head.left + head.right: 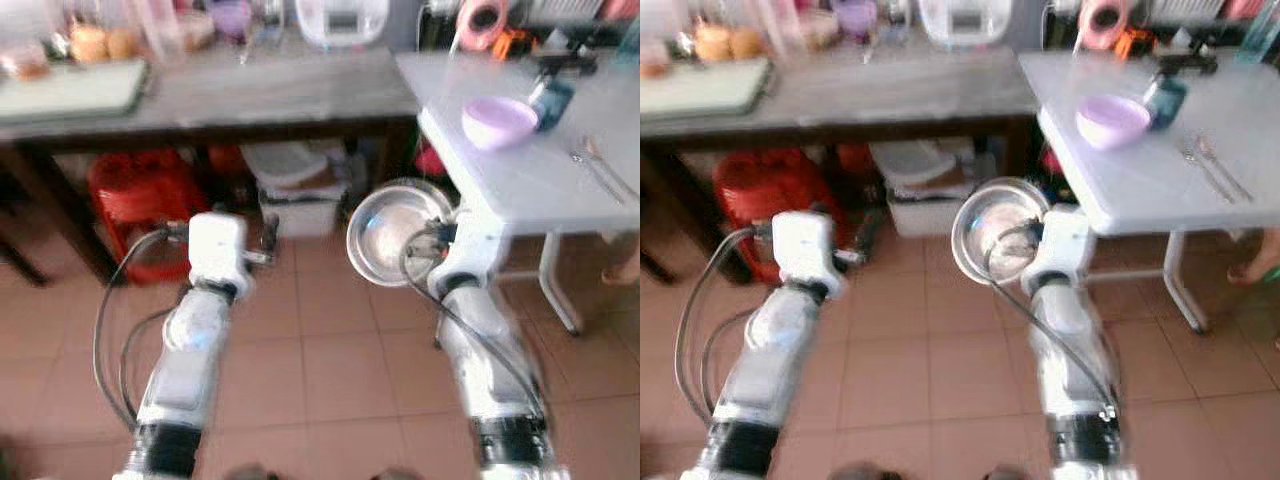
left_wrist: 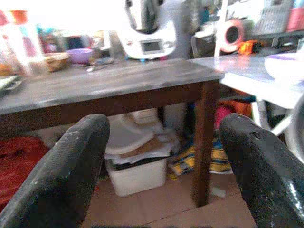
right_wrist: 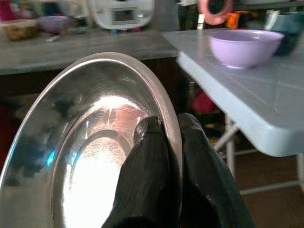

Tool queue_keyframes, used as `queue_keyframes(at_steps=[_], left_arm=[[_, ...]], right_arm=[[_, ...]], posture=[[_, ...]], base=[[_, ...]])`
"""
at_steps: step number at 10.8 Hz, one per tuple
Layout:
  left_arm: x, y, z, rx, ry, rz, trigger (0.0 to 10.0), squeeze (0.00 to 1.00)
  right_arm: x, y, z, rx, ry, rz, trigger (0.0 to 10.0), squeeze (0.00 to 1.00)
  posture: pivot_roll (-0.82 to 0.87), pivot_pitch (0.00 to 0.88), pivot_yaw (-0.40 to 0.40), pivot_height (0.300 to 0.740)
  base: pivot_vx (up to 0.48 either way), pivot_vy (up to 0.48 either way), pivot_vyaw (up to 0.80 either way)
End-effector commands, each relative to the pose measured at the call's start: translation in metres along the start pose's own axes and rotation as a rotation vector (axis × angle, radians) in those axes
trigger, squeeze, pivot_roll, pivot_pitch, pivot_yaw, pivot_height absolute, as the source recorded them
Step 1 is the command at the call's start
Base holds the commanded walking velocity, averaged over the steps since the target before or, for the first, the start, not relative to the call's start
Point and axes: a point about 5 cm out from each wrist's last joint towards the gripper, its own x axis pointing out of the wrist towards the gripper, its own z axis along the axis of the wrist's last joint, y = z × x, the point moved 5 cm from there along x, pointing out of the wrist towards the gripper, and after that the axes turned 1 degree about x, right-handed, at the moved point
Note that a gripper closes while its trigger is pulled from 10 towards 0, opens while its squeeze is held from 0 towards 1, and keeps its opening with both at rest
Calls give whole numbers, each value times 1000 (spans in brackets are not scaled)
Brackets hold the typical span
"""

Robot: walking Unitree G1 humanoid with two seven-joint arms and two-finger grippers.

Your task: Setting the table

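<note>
**Rim pinch on steel bowl beside white table**

Steel bowl (image 3: 90, 142) hangs tilted just off the white table (image 1: 520, 180) edge, rim pinched between the right gripper (image 3: 172, 130) fingers. Judged light, rigid and slick; this thin-rim hold may let it pivot. Left gripper (image 2: 161, 171) fingers spread wide, empty, near the dark table (image 2: 118, 85).

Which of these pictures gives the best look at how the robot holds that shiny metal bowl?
The right wrist view: the right pincer pinches the metal bowl at its rim, one finger inside, one outside. The eye views show the whole bowl, held near the white table; the left wrist view catches only a blurred sliver at its edge.
</note>
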Motion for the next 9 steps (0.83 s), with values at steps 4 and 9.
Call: queue_keyframes(at_steps=[4, 9], left_arm=[[2, 3, 1, 44, -6, 13, 10000, 0], [3, 1, 2, 51, -16, 10, 10000, 0]], right_arm=[[1, 5, 9, -2, -41, 18, 10000, 0], [2, 4, 11, -6, -49, 18, 10000, 0]], posture=[[-9, 0, 34, 740], [-10, 0, 35, 740]], base=[[417, 139, 330], [469, 0, 480]])
